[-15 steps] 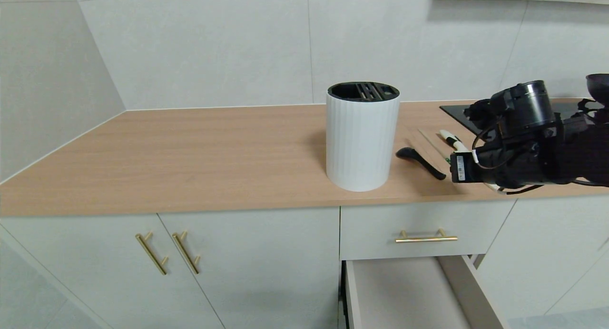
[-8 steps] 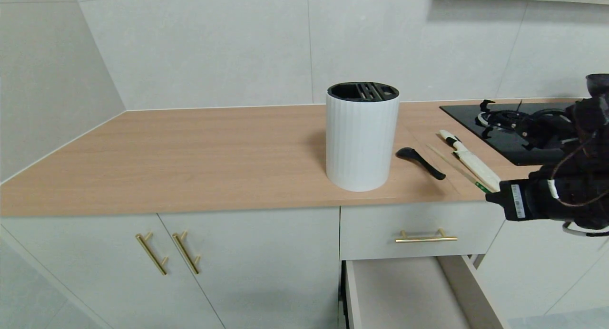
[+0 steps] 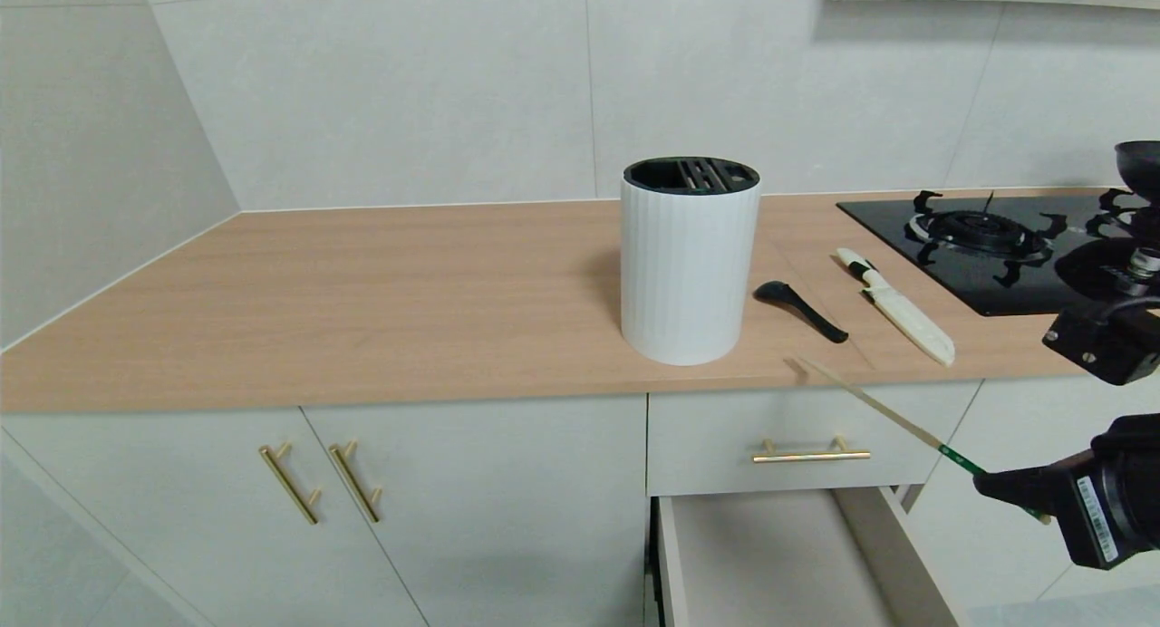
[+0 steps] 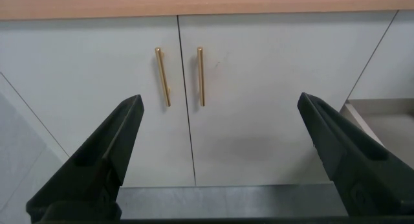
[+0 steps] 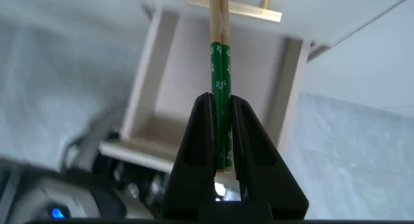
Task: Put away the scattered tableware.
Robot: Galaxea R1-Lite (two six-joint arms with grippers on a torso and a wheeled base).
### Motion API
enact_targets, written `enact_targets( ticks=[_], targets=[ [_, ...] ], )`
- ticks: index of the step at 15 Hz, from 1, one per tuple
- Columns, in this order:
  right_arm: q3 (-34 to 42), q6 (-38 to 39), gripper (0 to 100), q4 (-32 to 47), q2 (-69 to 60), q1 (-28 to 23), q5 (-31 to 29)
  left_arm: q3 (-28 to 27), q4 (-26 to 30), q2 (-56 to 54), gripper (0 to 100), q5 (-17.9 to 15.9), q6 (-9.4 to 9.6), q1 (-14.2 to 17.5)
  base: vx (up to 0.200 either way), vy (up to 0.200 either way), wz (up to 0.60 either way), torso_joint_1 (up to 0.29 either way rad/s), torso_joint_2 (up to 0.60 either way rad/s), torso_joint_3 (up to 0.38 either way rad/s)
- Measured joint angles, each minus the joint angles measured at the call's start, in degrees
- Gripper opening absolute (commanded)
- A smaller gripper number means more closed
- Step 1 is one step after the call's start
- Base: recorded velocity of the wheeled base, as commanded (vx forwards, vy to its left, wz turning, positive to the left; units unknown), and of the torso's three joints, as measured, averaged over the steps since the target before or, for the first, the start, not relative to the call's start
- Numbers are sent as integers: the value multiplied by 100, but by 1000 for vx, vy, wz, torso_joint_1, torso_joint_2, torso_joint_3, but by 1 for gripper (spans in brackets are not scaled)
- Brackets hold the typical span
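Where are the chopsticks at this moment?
Head view, right side: the chopsticks are held in the right gripper, in the air before the counter edge, above the open drawer.

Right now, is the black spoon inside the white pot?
No, the black spoon lies flat on the wooden counter, just beside the white pot.

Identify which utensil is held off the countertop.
The green-ended chopsticks, clamped in the right gripper and held in the air; the black spoon and white knife both lie flat on the countertop.
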Motion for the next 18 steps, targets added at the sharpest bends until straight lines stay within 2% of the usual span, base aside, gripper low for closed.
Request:
enact_targets(
  ticks=[7,13,18],
  targets=[
    [402,-26,0,0,144,642,33,0,0,0,100,0,0,0,0,0,0,0,0,0],
    [483,-26,0,-11,391,695,45,0,-2,0,100,0,-2,-2,0,0,0,-8,22,15],
    [513,-26,0,-11,546,697,45,0,0,0,100,0,-2,0,0,0,0,-164,407,242]
  ],
)
